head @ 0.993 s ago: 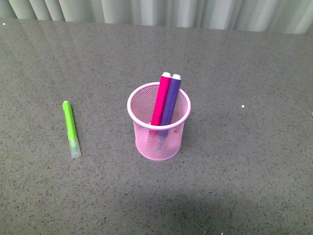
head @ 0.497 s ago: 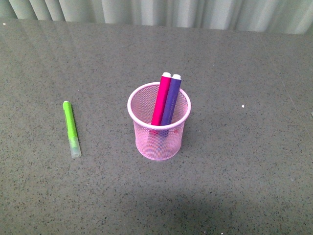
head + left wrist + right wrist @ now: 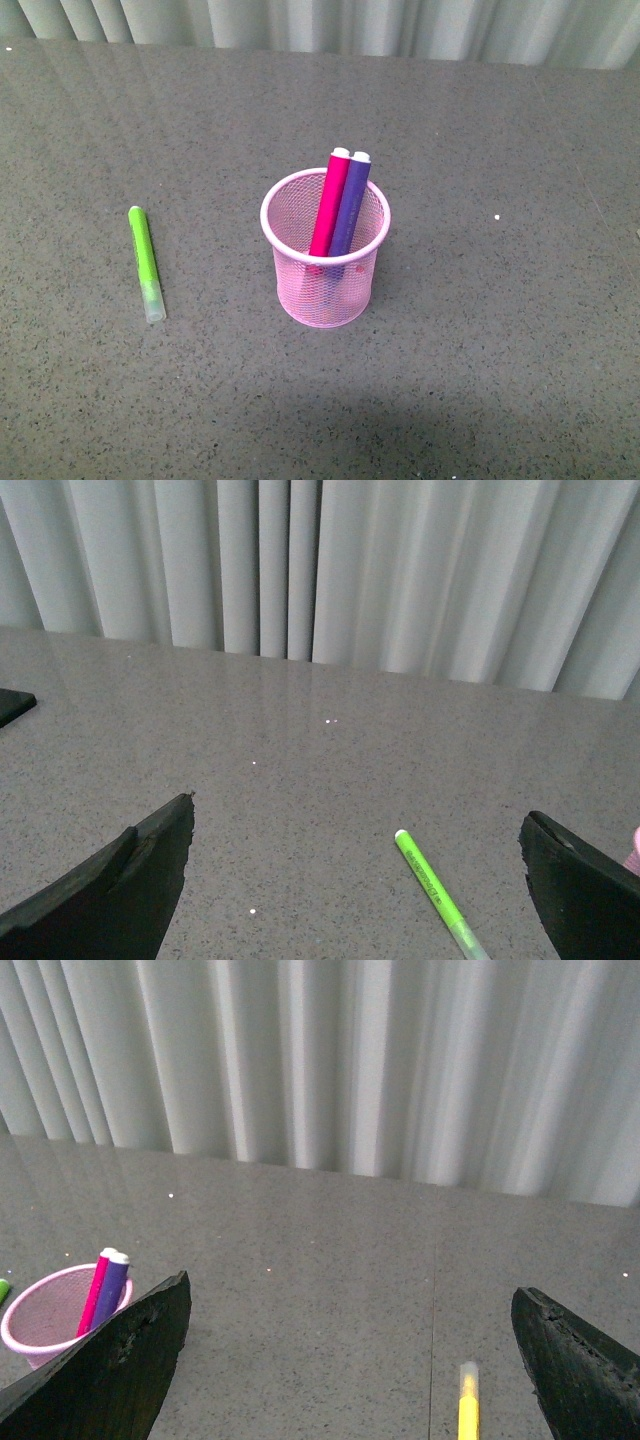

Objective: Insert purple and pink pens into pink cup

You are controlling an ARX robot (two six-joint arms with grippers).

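The pink cup [image 3: 325,250] stands upright mid-table in the front view. Inside it lean the pink pen [image 3: 330,205] and the purple pen [image 3: 350,205], side by side, white end tips up and above the rim. The right wrist view shows the same cup [image 3: 40,1315] with the pink pen [image 3: 95,1290] and purple pen [image 3: 112,1288] in it, off beside one finger. My left gripper [image 3: 360,880] is open above bare table, nothing held. My right gripper [image 3: 350,1360] is open too, empty. Neither arm appears in the front view.
A lime-green marker [image 3: 146,263] lies flat on the table left of the cup; it also shows between the left fingers as the green marker [image 3: 435,892]. A yellow marker [image 3: 467,1405] lies below the right gripper. Grey curtains [image 3: 320,25] close the table's far edge.
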